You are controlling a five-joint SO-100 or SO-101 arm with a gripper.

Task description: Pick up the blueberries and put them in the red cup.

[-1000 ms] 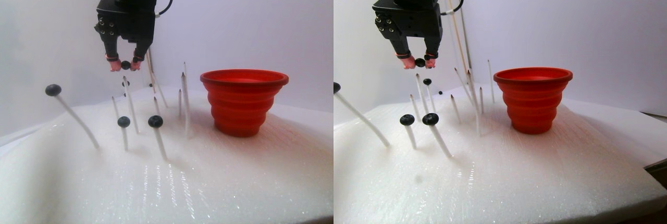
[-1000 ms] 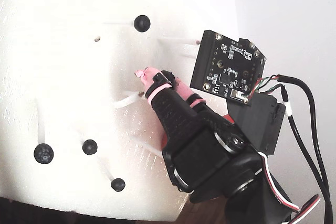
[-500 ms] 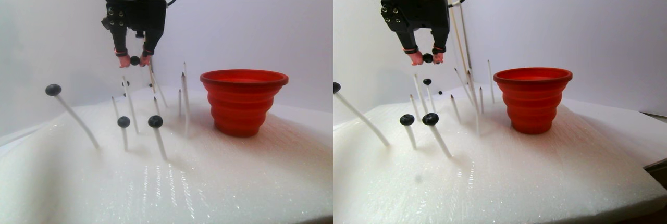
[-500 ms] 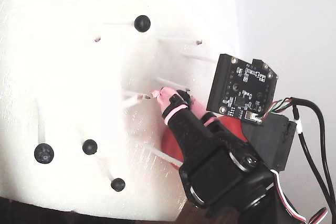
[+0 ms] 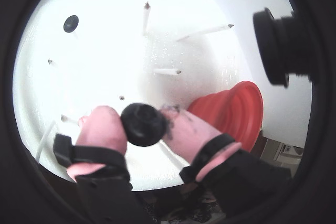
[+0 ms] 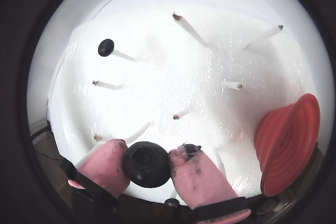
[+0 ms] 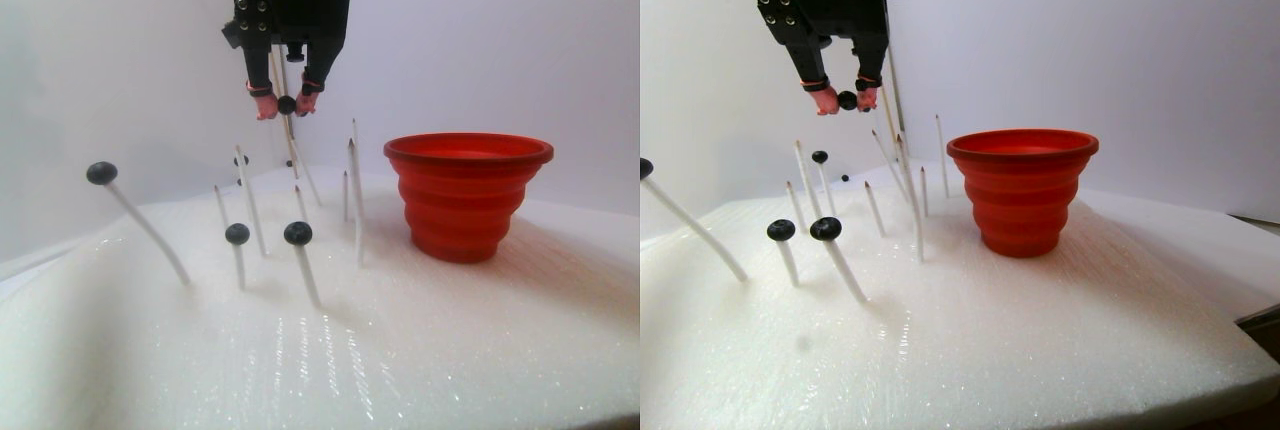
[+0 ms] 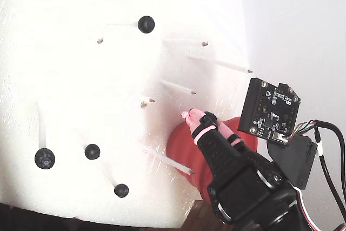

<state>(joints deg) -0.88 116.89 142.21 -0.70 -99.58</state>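
Gripper (image 7: pixel 286 105) hangs high above the white foam pad (image 7: pixel 420 350), jaws pinching one blueberry (image 5: pixel 143 124) between the pink-covered fingertips (image 5: pixel 102 129); same pinch is clear in a wrist view (image 6: pixel 146 164) and in the right half of the stereo pair (image 7: pixel 848 101). The held berry is in the air, up and to the left of the red cup (image 7: pixel 468 193) in the stereo pair, not over the rim. The cup stands upright on the foam, just right of a cluster of bare white sticks (image 7: pixel 354 190). Other blueberries sit on stick tips: one far left on a long tilted stick (image 7: pixel 101 172), two lower near the front (image 7: pixel 237 234) (image 7: pixel 298 233), small ones further back. In the fixed view the arm covers part of the cup (image 8: pixel 181 144), with a pink fingertip (image 8: pixel 193 117) over its edge; four berries show on the foam, one at the top (image 8: pixel 145 24), three at lower left (image 8: pixel 45 158) (image 8: pixel 92 151) (image 8: pixel 121 190). Whether the cup holds any berries cannot be told.
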